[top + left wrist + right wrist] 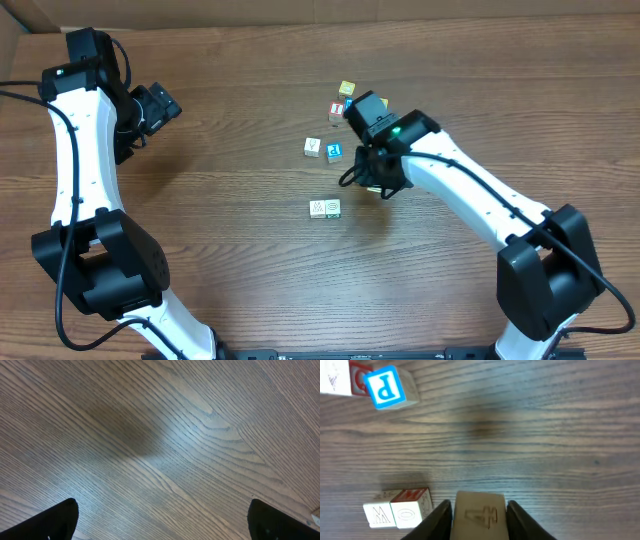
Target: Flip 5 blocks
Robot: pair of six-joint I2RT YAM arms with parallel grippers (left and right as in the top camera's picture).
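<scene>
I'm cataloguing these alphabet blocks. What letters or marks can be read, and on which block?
"P", blue: blue-framed cube.
"W": white cube.
"O": cube beside it.
Embossed mark, perhaps "4": bare wooden cube.
Red letter on the corner cube: cut off, unreadable.

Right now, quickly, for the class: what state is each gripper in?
Left gripper: open, holding nothing.
Right gripper: closed on a wooden block with an embossed face.
</scene>
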